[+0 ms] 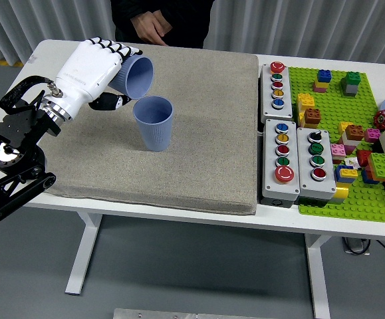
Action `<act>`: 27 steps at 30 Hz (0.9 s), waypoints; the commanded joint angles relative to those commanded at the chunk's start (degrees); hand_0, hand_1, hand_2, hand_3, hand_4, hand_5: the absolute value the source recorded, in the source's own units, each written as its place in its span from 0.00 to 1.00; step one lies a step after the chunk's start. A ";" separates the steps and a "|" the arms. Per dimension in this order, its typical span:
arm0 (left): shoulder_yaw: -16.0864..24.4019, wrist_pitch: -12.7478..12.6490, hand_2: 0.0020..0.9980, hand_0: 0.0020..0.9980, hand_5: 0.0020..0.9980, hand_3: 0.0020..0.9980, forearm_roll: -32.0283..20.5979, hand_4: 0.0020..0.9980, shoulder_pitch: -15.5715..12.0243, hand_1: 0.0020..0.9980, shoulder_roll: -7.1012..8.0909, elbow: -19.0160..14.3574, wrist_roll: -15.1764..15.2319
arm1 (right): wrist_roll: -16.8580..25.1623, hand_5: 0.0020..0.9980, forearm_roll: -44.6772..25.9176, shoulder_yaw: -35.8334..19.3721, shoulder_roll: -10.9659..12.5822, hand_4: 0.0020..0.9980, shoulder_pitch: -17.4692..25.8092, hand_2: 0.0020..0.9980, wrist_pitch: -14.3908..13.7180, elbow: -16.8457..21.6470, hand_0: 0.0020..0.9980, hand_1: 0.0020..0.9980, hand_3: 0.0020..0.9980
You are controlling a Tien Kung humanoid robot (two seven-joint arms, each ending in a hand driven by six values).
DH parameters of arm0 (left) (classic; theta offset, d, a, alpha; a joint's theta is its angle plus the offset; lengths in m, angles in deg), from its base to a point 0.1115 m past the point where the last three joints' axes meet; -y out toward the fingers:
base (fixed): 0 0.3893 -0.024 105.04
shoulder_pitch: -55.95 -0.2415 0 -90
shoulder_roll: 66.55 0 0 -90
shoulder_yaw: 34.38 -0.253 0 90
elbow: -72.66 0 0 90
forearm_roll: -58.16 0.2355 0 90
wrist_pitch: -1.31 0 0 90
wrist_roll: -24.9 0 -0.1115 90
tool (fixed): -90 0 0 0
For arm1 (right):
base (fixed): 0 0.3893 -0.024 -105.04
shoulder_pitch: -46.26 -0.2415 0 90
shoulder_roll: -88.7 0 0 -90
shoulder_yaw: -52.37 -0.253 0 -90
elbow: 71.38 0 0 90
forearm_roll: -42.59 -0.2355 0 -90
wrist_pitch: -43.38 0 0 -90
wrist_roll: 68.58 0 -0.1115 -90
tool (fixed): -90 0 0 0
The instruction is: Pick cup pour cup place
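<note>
My left hand [116, 70], white with black fingertips, is shut on a blue ribbed cup [135, 76]. That cup is tipped on its side with its mouth facing right and down. It hangs just above and to the left of a second blue cup [153, 123], which stands upright on the grey mat [199, 133]. The two cups are apart. My right hand is out of the picture.
A person stands at the far edge, one hand [151, 26] hanging near the mat's back. Three button boxes [277, 85] [298, 163] lie right of the mat. A green baseplate [352, 139] with several bricks fills the right side.
</note>
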 joint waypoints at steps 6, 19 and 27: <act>1.31 -3.12 0.56 0.53 0.03 0.55 -13.54 0.63 -1.42 0.55 -0.24 0.49 2.90 | -0.08 0.29 0.30 -0.16 -0.05 0.08 0.04 0.67 0.04 0.00 0.72 0.68 0.62; 15.08 -3.83 0.56 0.53 0.04 0.55 -44.45 0.64 -10.49 0.55 -6.42 1.92 16.45 | -0.37 0.30 1.68 -0.83 -0.30 0.08 0.84 0.67 0.20 0.00 0.72 0.68 0.62; 19.69 -6.02 0.60 0.57 0.05 0.56 -63.88 0.64 -15.76 0.58 -11.07 3.72 18.88 | -0.49 0.30 2.54 -1.18 -0.53 0.08 1.10 0.67 0.29 0.00 0.72 0.68 0.62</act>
